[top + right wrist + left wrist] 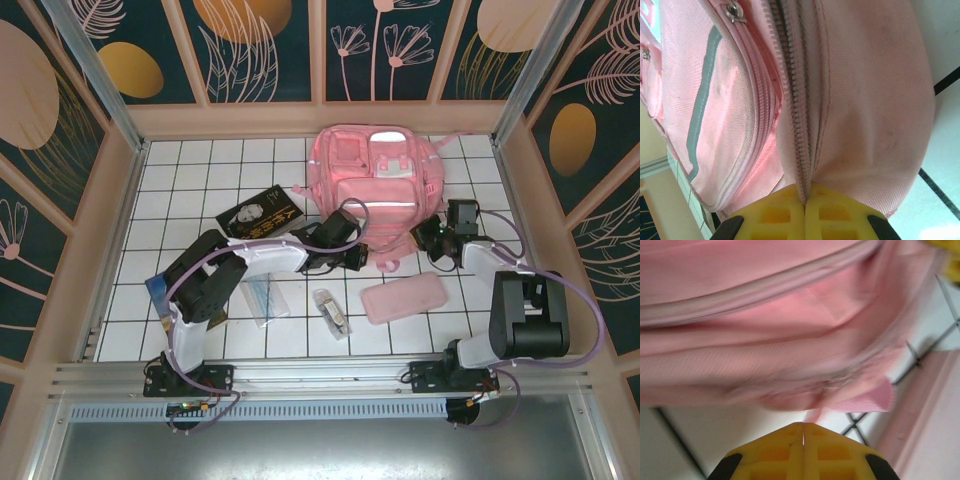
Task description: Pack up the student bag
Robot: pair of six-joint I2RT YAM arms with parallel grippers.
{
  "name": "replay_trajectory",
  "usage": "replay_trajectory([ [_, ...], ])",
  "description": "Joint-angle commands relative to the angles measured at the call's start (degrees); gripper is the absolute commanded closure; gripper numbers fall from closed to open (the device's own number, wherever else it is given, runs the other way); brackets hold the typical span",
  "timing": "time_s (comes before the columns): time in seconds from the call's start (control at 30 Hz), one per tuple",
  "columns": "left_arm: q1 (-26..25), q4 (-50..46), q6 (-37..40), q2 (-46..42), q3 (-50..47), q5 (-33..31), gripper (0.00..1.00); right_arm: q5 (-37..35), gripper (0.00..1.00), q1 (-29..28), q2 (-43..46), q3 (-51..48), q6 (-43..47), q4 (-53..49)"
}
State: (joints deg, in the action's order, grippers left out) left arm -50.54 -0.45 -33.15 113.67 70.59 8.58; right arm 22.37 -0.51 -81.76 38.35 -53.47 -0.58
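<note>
**Both hands pinched on the bag's near edge, main zip not yet open**

The student bag [385,180] is lying front-up at the far middle of the tiled surface [200,170]. The right hand [805,200] is clamping fully shut on the bag's cloth right at a zip line [799,125], at the near-right corner. The left hand [803,432] is pinching shut on a thin pink tab at the near-left corner.

Judging the step as getting the main compartment open. One hand should be anchoring the cloth while the other is drawing along the teeth, never across them. A metal zip pull [732,11] is sitting well apart from the right hand, so a regrip is looking likely. The soft cloth will be bunching, so tension wants building slowly.

The bag is showing woven pink fabric, a grey reflective strip [702,95], front pockets, and faint grime on the side panel.

Waiting nearer the arms are a flat pink pencil case [403,297] and a dark book [262,213].
</note>
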Motion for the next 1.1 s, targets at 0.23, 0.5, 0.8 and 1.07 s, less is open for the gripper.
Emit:
replay_trajectory([
  [0.23, 7.6, -4.4, 0.4, -4.8, -4.3, -8.6, 1.00, -2.7, 1.00, 4.4, 3.4, 0.6, 2.7, 0.2],
  [0.5, 4.3, -2.7, -1.1, -5.8, -0.9, 1.7, 0.83, 1.4, 1.00, 2.2, 3.4, 0.5, -1.3, 3.7],
  [0.8, -1.4, -7.0, -3.9, -3.4, 5.2, 3.0, 0.49, 0.5, 1.00, -0.9, 3.6, 3.0, -3.9, 4.9],
  [1.07, -2.3, -14.4, -0.6, 2.6, 12.5, -1.0, 0.51, 0.6, 1.00, -3.4, 1.8, 4.3, -5.6, 6.9],
])
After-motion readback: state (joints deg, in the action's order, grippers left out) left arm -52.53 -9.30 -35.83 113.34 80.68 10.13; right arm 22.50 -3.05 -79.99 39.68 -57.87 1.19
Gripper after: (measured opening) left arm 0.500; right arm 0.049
